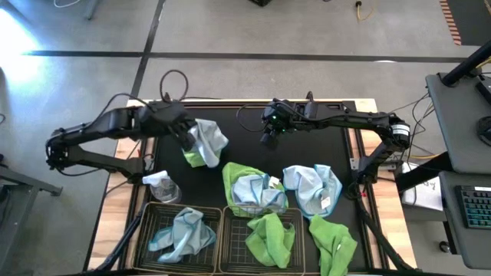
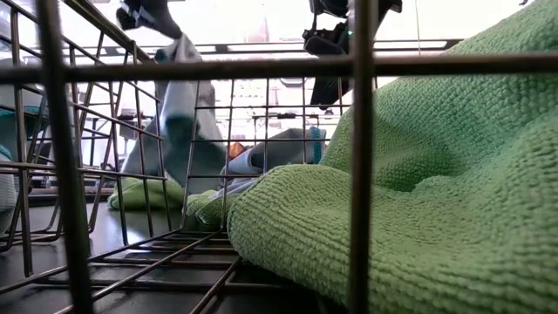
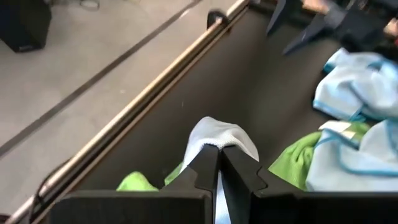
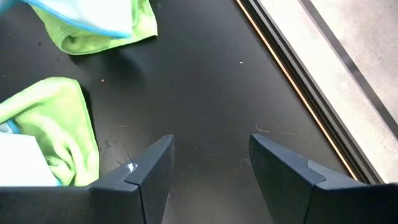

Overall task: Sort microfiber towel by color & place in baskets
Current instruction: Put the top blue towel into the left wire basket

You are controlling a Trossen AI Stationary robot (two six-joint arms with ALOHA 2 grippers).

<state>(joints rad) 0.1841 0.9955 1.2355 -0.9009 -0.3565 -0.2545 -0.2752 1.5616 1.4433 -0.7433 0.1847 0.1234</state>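
My left gripper (image 1: 186,136) is clenched on a pale blue towel (image 1: 209,138), the fingers (image 3: 205,171) pinched tight on a fold of it. In the high view it sits left of centre over the black mat (image 1: 245,142), and the low view shows the cloth hanging from the gripper, lifted, with a green towel (image 1: 196,159) lying under its lower end. I cannot tell whether the two cloths are caught together.

My right gripper (image 4: 208,165) hangs released and holds nothing, over bare mat at upper centre of the high view.

I judge the step in hand to be the carry: the blue towel is up and has to go to the left basket (image 1: 146,230) at lower left, which already holds a blue one (image 1: 181,234). The right basket (image 1: 291,218), bottom centre, holds a green towel (image 1: 270,238). So the next move calls for a swing toward the bottom of the frame and a release over the left mesh.

In the way stands the small spray bottle (image 1: 162,185), just above the left basket and close to my path; I would pass to its right. Still loose on the mat are a blue-on-green heap (image 1: 253,192) at centre, another blue towel (image 1: 313,188) to its right, and a green one (image 1: 334,244) at lower right.
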